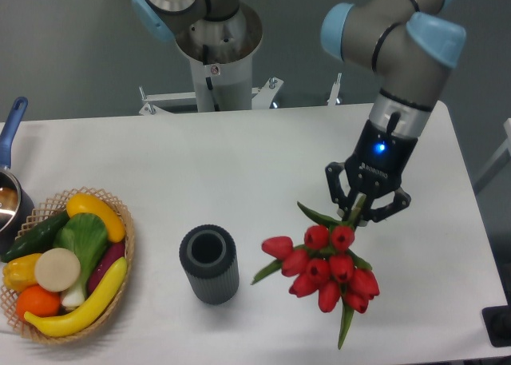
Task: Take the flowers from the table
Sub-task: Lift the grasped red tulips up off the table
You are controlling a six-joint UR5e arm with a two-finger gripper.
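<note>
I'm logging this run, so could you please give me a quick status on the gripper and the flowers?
Gripper shut on the flowers at the stems. Bunch hangs buds-down, looks lifted off the table. Dark cylinder stands apart to one side; nothing in the way.

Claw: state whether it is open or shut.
Shut. The claw pinches the stems of the flowers, which hang from it.

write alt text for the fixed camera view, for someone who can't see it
A robot gripper holds a bunch of red tulips, the flowers, by the stems above a white table. To their left stands a dark ribbed cylinder, and at the far left a wicker basket holds toy fruit and vegetables.
</note>
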